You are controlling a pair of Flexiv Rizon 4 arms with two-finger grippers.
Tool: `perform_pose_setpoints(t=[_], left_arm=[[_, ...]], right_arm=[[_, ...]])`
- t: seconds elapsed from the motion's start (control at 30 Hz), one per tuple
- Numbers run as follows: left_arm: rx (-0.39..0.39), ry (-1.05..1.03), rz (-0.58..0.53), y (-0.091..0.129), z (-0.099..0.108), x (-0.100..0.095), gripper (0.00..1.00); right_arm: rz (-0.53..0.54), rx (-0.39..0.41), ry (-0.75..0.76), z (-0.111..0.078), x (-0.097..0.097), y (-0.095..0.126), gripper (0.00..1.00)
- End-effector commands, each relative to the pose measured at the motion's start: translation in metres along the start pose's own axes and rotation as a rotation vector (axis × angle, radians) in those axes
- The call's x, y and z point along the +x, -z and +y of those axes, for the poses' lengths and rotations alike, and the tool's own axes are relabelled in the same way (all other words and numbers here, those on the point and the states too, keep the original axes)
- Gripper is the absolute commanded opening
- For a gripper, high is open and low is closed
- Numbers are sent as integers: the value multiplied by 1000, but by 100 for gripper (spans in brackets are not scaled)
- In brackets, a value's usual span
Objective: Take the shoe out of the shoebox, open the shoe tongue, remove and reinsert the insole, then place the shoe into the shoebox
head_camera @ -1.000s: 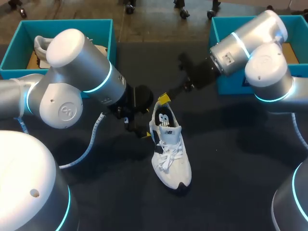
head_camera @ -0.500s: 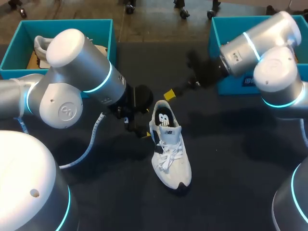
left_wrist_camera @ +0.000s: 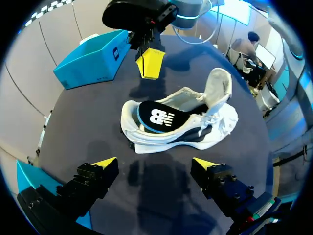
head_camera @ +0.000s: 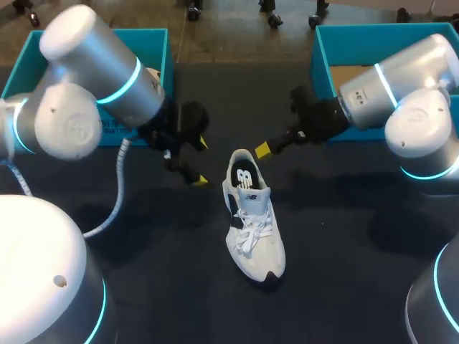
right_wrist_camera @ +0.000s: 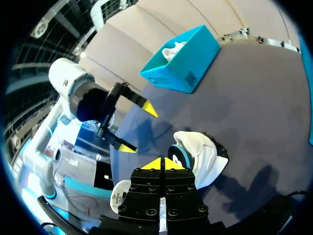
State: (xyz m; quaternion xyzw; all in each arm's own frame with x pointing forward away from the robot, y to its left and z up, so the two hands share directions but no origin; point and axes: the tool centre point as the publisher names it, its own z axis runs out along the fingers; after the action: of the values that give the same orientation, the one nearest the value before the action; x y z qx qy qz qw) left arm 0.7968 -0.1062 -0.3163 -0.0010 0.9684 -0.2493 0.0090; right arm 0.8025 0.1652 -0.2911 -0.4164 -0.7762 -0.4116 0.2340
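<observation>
Shoe [head_camera: 254, 218] is sitting on its sole in the middle of the table [head_camera: 344, 236], with its insole [head_camera: 244, 177] showing at the heel. Left gripper [head_camera: 202, 162] is hovering near the heel, fingers spread wide, grasping nothing. Right gripper [head_camera: 262, 150] is hovering near the heel's other side, yellow tips pressed together, empty.

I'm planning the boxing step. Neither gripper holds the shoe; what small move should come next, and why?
Probably lower the open left gripper onto the shoe at its heel to grasp it: the insole looks seated inside, and the right gripper is shut and empty.
</observation>
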Motion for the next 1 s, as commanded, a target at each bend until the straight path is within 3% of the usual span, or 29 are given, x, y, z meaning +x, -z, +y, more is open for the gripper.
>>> perform_pose_setpoints(t=[0.03, 0.3, 0.47, 0.77, 1.0], left_arm=[[-21, -34, 22, 32, 4, -9, 100], [-25, -85, 33, 60, 5, -27, 100], [-7, -105, 66, 70, 6, -35, 100], [-37, -122, 0, 89, 12, -48, 100], [-22, -128, -20, 96, 10, -51, 100]], right_arm=[[-53, -40, -24, -7, 8, 5, 0], [-140, -83, -77, -2, 14, 12, 0], [-236, -29, -143, -6, 15, 14, 0], [-365, -62, -211, -11, 23, 22, 0], [-361, -67, -217, -11, 25, 23, 0]])
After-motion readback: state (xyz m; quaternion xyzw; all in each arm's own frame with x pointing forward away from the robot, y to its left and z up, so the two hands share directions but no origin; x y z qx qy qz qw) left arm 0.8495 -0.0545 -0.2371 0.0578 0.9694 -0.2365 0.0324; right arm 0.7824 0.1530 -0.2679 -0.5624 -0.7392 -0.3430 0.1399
